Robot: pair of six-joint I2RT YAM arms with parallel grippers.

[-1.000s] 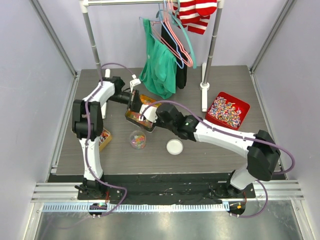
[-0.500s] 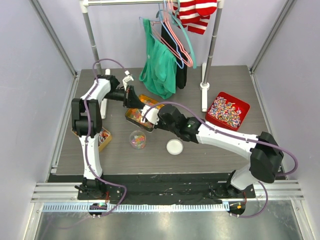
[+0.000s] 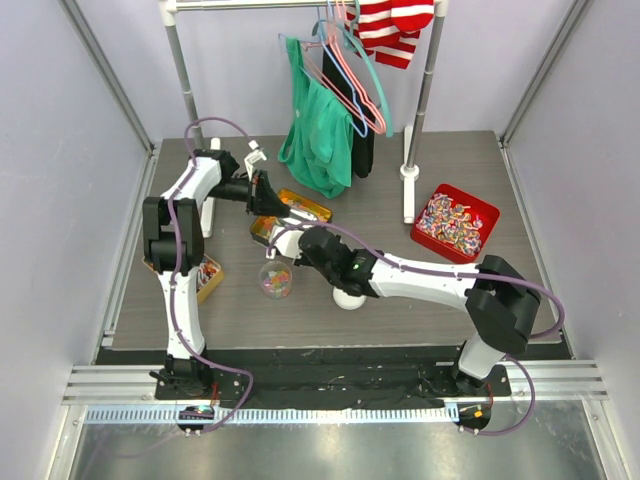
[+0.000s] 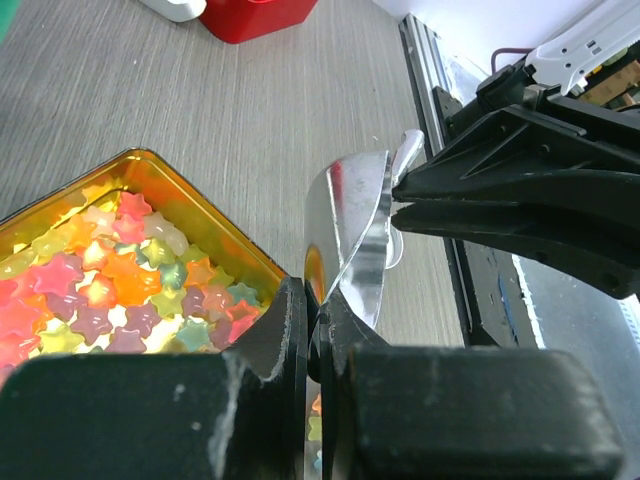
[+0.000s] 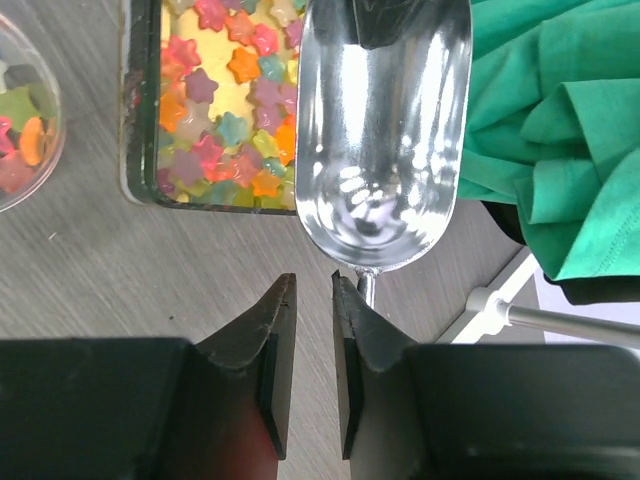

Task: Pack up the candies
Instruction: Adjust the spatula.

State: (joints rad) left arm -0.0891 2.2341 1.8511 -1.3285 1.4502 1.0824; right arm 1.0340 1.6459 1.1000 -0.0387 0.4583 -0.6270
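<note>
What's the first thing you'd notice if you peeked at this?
The gold tin on the table, packed with bright star-shaped candies in orange, pink, yellow and green, jumps out first. Right beside it gleams a shiny, empty scoop, pinched at its front edge by the left gripper. Behind them, a big green shirt hangs from a rack.

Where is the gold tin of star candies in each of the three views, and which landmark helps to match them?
Top external: tin left of centre.
Left wrist: tin lower left.
Right wrist: tin upper left.
Landmark: the scoop, at the tin's right side in both wrist views; unclear from above.
</note>
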